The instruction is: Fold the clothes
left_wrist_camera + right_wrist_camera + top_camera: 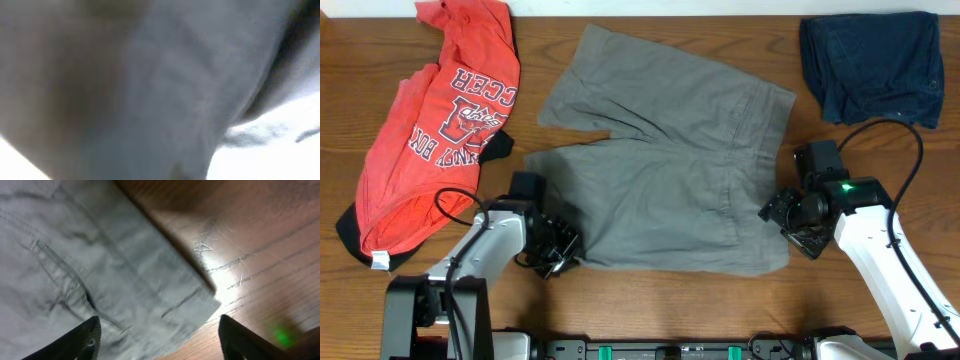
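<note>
The grey-olive shorts [660, 170] lie spread flat at the table's middle, waistband to the right. My left gripper [560, 252] is at the lower left leg hem. Blurred grey cloth [175, 75] fills the left wrist view and hides the fingers. My right gripper [778, 212] is open at the waistband's lower right end. In the right wrist view its fingers [159, 330] straddle the waistband corner [165, 300] well above the wood. A slit pocket [60, 275] shows there. The red-orange T-shirt [440, 130] with white lettering lies crumpled at the left. The dark navy garment [870, 60] lies at the back right.
The wooden table [720, 20] shows between the garments and to the right of the waistband [260, 255]. The right arm's black cable [910, 140] loops near the navy garment. The table's front edge runs near both arm bases.
</note>
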Tool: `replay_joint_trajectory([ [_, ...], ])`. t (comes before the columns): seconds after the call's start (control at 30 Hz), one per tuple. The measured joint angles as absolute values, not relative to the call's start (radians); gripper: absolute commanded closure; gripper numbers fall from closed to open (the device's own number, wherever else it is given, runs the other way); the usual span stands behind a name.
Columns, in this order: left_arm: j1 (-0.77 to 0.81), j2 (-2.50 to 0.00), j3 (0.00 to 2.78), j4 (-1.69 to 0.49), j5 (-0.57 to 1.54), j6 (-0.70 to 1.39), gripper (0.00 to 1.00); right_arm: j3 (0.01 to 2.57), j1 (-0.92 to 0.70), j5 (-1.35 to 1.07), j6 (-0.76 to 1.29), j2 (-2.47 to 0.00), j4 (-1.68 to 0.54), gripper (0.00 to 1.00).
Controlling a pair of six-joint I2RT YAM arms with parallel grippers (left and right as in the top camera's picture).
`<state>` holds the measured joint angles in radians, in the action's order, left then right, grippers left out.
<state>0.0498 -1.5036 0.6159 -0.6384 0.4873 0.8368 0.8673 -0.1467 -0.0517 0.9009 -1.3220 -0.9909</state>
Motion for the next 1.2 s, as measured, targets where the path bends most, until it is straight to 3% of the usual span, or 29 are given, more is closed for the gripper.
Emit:
replay_joint_trajectory([
  [0.1,0.033,-1.504,0.616,-0.637,0.491,0.815,0.94,0.867,-0.147,-0.053,0.884,-1.322,-1.004,0.35],
  [0.3,0.028,-1.504,0.616,-0.632,0.491,0.803,0.94,0.862,-0.189,-0.08,0.887,-1.322,-1.009,0.32],
  [0.5,0.028,-1.504,0.617,-0.604,0.491,0.802,0.94,0.788,-0.283,-0.103,1.015,-1.322,-0.995,0.25],
  [0.83,0.027,-1.504,0.618,-0.593,0.491,0.802,0.94,0.607,-0.352,-0.115,1.198,-1.337,-0.826,0.28],
  [1.07,0.027,-1.504,0.618,-0.593,0.491,0.802,0.94,0.569,-0.352,-0.122,1.231,-1.365,-0.756,0.47],
  [1.13,0.027,-1.504,0.618,-0.591,0.491,0.802,0.94,0.569,-0.352,-0.12,1.224,-1.368,-0.747,0.58],
  [1.2,0.027,-1.504,0.618,-0.583,0.491,0.802,0.94,0.569,-0.352,-0.11,1.206,-1.368,-0.737,0.77],
])
